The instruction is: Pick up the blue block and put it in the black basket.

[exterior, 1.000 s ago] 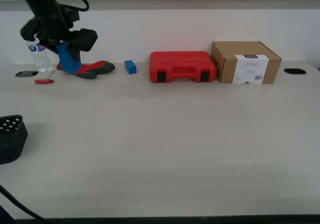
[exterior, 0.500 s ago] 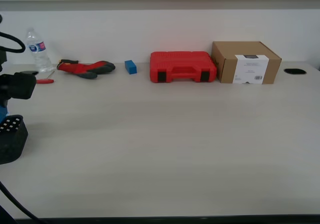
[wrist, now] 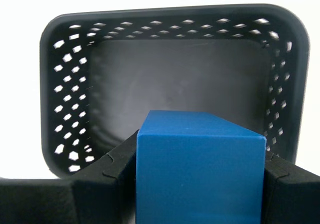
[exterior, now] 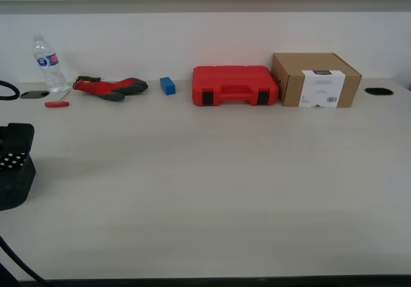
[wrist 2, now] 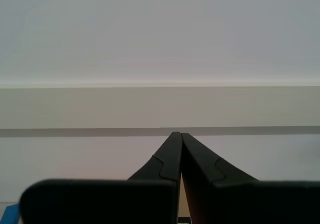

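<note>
1. The black basket (wrist: 175, 78) is lying open below the first gripper (wrist: 200, 184), its floor bare.
2. The blue block (wrist: 200, 169) is filling the jaws.
3. A red case (exterior: 235, 85) and cardboard box (exterior: 314, 79) are lining the table's (exterior: 225, 191) far edge, leaving the middle free.

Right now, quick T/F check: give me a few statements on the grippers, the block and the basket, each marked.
1. My first gripper is shut on the blue block. True.
2. The blue block already lies on the floor of the black basket. False: it is clamped between the fingers above the open basket.
3. My second gripper is open. False: its fingertips meet, holding nothing.
4. The basket floor looks bare. True.
5. The red case stands beside the cardboard box. True.
</note>
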Motion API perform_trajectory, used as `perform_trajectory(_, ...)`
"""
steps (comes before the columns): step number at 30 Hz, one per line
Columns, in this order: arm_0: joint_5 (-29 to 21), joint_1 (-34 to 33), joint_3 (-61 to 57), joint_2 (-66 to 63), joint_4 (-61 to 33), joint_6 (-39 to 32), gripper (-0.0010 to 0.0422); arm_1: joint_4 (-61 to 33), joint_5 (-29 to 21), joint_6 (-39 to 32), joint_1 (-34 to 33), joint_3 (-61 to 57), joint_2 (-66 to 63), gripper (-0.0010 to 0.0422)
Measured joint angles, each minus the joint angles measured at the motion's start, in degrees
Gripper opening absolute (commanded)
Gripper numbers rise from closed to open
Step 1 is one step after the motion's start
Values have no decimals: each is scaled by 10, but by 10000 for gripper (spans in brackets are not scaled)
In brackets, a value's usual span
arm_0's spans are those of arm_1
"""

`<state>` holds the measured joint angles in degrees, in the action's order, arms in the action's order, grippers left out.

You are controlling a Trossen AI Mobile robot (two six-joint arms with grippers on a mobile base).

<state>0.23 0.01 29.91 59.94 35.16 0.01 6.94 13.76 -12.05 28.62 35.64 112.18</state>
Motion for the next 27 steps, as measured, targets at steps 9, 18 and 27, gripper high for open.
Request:
perform_trajectory(9, 0, 0, 0, 0, 0, 0, 0, -78, -56, -25, 10, 69, 19, 84)
perform_trajectory(18, 0, 0, 0, 0, 0, 0, 0, -130, -27, -19, 30, 104, 19, 349)
perform_trajectory(27, 0, 0, 0, 0, 0, 0, 0, -141, -67, 0, 33, 104, 12, 64)
